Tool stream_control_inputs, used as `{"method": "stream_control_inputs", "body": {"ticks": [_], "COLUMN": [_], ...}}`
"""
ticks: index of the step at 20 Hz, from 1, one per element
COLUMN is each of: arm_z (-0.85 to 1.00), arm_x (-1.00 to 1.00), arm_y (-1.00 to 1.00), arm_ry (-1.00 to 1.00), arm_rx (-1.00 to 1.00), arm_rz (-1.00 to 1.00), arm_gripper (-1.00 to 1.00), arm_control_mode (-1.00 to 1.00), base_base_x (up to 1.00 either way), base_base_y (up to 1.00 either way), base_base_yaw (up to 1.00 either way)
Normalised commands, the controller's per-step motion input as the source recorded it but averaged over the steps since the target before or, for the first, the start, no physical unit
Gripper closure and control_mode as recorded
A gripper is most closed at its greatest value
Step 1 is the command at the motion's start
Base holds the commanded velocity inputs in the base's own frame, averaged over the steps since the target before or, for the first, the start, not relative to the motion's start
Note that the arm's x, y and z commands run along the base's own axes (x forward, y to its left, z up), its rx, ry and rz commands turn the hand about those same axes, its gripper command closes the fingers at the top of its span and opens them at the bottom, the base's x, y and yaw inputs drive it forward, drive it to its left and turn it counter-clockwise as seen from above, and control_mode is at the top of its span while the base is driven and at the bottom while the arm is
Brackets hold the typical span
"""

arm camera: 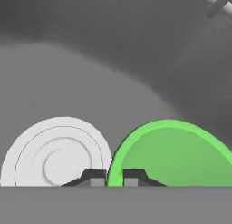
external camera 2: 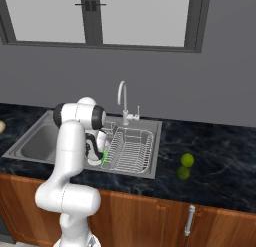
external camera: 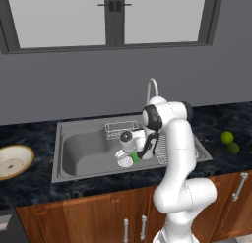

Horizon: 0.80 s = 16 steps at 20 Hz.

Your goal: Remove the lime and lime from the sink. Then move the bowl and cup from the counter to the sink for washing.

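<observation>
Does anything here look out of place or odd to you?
Nothing looks spilled or broken. The two limes sit one behind the other on the counter, right of the sink. The bowl waits on the counter at the far left. Down in the sink, the hand pinches the green cup's rim, beside the white drain.

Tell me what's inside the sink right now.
The green cup is in the sink beside the white drain, with the pincer shut on its rim. Wire racks sit to the right. The arm covers part of the basin floor.
</observation>
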Motion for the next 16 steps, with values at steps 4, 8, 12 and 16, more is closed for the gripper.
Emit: {"method": "stream_control_inputs", "body": {"ticks": [4, 8, 12, 16], "arm_z": [-0.20, -0.17, -0.03, 0.00], "arm_x": [0.21, 0.14, 0.01, -0.06], "arm_y": [-0.05, -0.11, -0.13, -0.15], "arm_ry": [0.00, 0.00, 0.00, 0.00], "arm_rx": [0.01, 0.01, 0.05, 0.06], "arm_rz": [0.00, 0.00, 0.00, 0.00], "arm_gripper": [1.00, 1.00, 1.00, 1.00], "arm_control_mode": [-1.00, -1.00, -1.00, -1.00], "base_base_x": [0.00, 0.00, 0.00, 0.00], "base_base_y": [0.00, 0.00, 0.00, 0.00], "base_base_yaw": [0.00, 0.00, 0.00, 0.00]}}
